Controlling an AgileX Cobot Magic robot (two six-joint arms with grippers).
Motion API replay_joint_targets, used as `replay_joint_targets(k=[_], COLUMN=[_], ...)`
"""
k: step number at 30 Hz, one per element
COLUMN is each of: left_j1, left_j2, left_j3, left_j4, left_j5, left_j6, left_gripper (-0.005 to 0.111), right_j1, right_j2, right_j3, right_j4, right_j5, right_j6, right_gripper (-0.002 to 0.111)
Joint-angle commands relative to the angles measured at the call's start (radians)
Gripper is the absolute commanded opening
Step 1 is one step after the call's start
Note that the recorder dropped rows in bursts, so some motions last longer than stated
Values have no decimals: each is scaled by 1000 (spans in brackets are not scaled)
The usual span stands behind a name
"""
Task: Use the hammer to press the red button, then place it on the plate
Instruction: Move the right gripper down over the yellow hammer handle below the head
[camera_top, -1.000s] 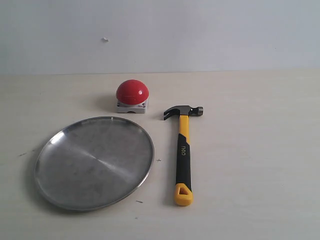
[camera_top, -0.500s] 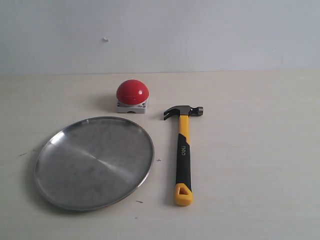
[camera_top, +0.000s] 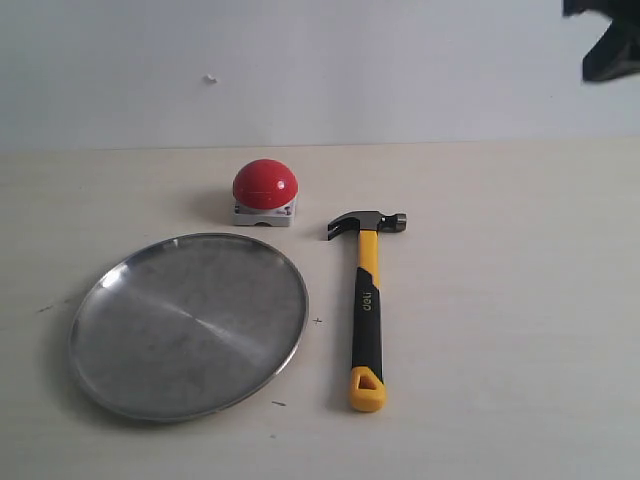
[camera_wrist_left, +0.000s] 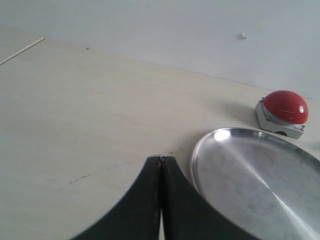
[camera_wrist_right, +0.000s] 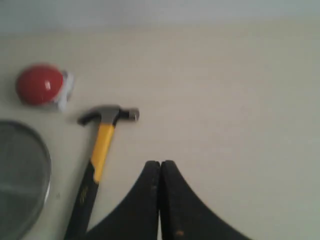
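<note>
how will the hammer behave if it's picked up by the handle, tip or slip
The hammer looks rigid, so it should not flex. Its dark metal head sits at one end, so a grip low on the handle will likely let it droop head-first. Lying flat, head crosswise, it probably won't roll if nudged.

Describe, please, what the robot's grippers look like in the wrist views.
The left gripper and right gripper look alike: matte black jaws, broad at the base, curving inward to narrow tips. No cables or markings are visible.
</note>
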Motion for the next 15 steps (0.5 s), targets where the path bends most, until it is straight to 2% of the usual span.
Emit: replay_joint_targets(k=[1,5,8,15], left_j1=[-2,-2,-2,-2], left_j2=[-6,-6,-6,-6], left_j3=[3,3,3,3], left_j4=[-3,-3,-3,-3], left_j5=[-2,-2,-2,-2], left_j6=[4,4,4,4], left_gripper=[0,0,0,0], right_j1=[126,284,363,409], right_j2=[191,318,426,648], right_j3=[-60,-64,-117,-389], right_j4=[-89,-216,-240,-240], right_j5=[195,132,129,338], right_j6=[78,222,271,343], right_gripper=[0,0,0,0])
